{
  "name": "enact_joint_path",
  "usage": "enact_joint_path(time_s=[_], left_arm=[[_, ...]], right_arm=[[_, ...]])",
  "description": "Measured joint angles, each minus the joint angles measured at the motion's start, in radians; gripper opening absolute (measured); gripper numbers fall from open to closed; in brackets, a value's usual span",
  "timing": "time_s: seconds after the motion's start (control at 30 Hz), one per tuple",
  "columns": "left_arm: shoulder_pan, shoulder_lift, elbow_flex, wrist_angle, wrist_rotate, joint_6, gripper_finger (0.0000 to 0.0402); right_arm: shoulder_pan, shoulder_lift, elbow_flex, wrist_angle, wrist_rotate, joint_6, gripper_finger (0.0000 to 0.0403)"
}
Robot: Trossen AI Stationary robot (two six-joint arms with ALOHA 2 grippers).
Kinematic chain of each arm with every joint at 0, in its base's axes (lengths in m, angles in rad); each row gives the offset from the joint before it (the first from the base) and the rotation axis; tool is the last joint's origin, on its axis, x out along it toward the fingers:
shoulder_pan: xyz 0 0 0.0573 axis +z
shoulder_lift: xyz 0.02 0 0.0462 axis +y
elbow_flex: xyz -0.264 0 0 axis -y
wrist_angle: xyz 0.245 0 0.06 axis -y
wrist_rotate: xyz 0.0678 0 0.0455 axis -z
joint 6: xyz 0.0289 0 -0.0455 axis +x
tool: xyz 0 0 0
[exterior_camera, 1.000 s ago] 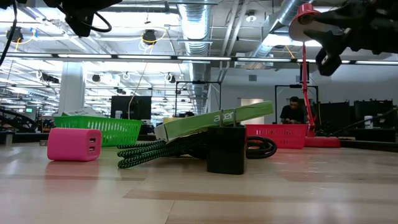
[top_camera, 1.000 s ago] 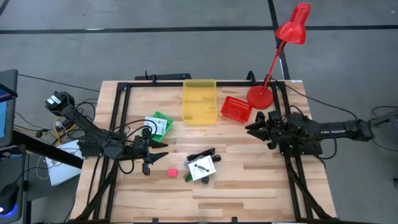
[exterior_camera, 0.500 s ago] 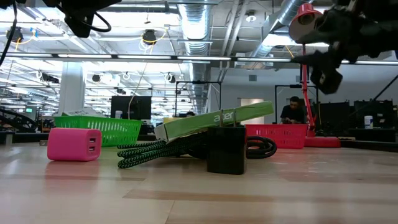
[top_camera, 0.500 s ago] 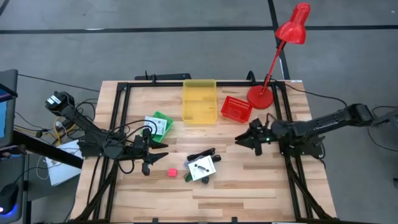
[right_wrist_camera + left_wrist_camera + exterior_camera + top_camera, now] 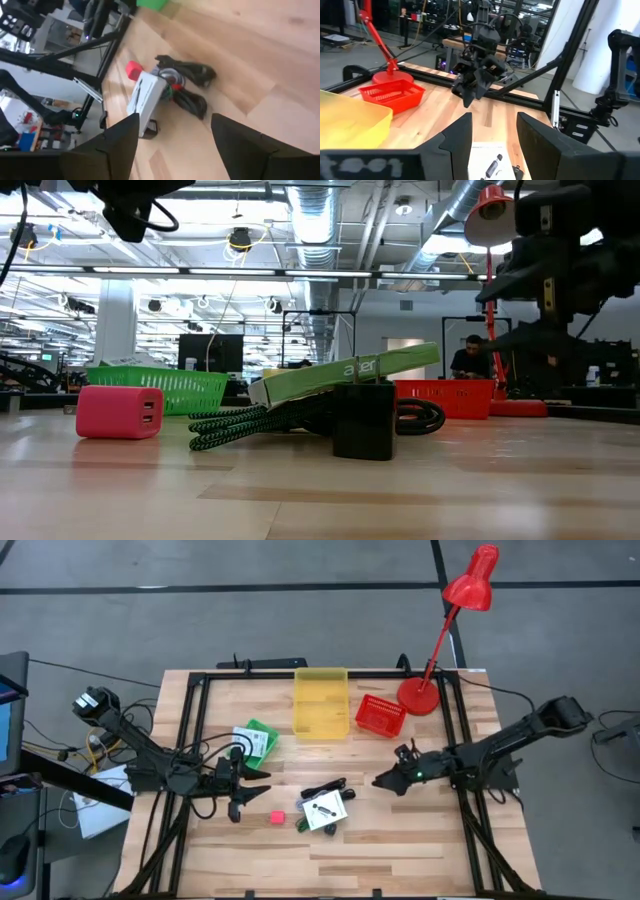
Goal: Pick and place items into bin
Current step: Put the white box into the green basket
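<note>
A pile lies at the table's middle: a flat white packet with black print (image 5: 325,810) on a black cable bundle (image 5: 325,790), with a black cube (image 5: 364,422) in front of it. A pink cube (image 5: 276,817) rests on the wood left of the pile. Another white packet (image 5: 246,740) lies in a green basket (image 5: 262,732). My right gripper (image 5: 378,782) hangs open above the table just right of the pile, which its wrist view shows ahead of it as the white packet (image 5: 145,100). My left gripper (image 5: 262,792) waits open left of the pile.
A yellow bin (image 5: 321,700) stands at the far middle, with a red basket (image 5: 380,715) and a red desk lamp (image 5: 440,640) to its right. A black frame rail (image 5: 465,810) runs along the right side. Bare wood lies near the front edge.
My right gripper has reached out from the right rail toward the table's left and near side, coming down toward the pile. The items lie as before.
</note>
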Motion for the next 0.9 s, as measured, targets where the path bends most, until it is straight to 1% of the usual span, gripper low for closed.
enact_joint_path(time_s=[0.13,0.33,0.6,0.7,0.9], left_arm=[[0.0,0.0,0.0,0.0,0.019,-0.001,0.0146],[0.0,0.0,0.0,-0.001,0.031,-0.002,0.0146],[0.0,0.0,0.0,-0.001,0.031,-0.005,0.0146],[0.0,0.0,0.0,-0.001,0.03,-0.015,0.0146],[0.0,0.0,0.0,-0.007,0.038,-0.02,0.0146]], right_arm=[[0.036,0.091,0.0,0.101,0.031,0.063,0.0245],[0.061,0.237,0.0,0.287,0.033,0.112,0.0245],[0.084,0.403,0.002,0.472,0.03,0.169,0.0244],[0.096,0.457,0.032,0.501,0.028,0.171,0.0244],[0.101,0.559,0.144,0.505,-0.045,0.169,0.0244]])
